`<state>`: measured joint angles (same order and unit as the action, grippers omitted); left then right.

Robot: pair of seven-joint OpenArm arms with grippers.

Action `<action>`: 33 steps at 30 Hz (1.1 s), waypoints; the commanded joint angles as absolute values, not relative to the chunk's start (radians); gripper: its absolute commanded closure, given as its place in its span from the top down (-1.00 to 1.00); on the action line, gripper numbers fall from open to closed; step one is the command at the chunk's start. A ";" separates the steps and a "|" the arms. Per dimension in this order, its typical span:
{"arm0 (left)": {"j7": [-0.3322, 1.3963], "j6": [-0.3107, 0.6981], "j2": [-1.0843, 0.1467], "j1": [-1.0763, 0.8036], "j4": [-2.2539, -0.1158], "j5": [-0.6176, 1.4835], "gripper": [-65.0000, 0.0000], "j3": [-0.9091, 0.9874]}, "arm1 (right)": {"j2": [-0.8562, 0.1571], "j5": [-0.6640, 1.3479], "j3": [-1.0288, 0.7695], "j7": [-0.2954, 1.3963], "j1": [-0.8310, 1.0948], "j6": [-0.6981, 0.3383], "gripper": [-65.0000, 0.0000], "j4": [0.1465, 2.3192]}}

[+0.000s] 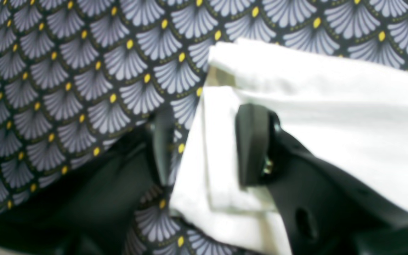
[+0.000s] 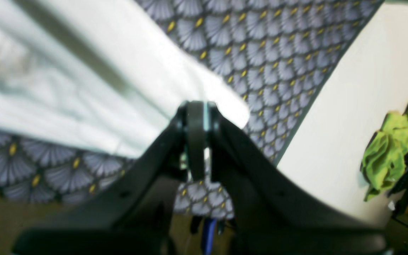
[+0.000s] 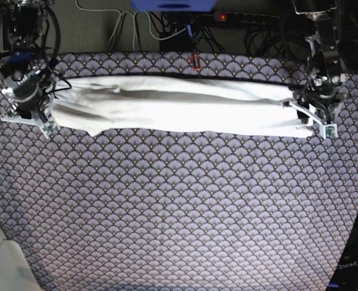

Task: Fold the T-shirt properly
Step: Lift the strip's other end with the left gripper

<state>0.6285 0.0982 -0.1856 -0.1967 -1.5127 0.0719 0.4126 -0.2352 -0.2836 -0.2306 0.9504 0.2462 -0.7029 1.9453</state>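
Black fingers (image 1: pixel 251 145) of the left hand (image 1: pixel 204 145) filled the close view, spread apart around a folded white edge of the T-shirt (image 3: pixel 172 106).
Over on the other side, the right hand (image 2: pixel 197 120) was pressed together, pinching its end of the cloth! The shirt lay as one long white band across the far strip of the fan-patterned worktop (image 3: pixel 179 206), stretched between both hands, plain side up, soft creases along its length, no print showing. To do this fold well, I'd say the left needed a firm bite on all layers first, then both ends should travel level and together, keeping gentle tension so the band didn't sag or twist.
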 commanded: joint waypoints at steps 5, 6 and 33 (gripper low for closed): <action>0.613 0.093 -0.203 -0.189 -1.531 0.071 -0.12 0.417 | -0.246 -0.291 -0.239 0.935 0.283 -0.698 -1.00 1.969; 0.613 0.093 -0.203 -0.189 -1.531 0.071 -0.12 0.417 | -0.246 -0.291 -0.245 0.935 0.289 -0.698 -1.00 1.968; 0.710 0.093 -0.220 -0.199 -1.656 0.073 0.13 0.417 | -0.213 -0.291 -0.321 0.792 0.280 -0.698 -1.00 1.741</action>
<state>0.7280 0.0982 -0.2073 -0.2058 -1.6398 0.0746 0.4126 -0.1993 -0.2813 -0.3141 0.7887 0.2832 -0.7025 1.7313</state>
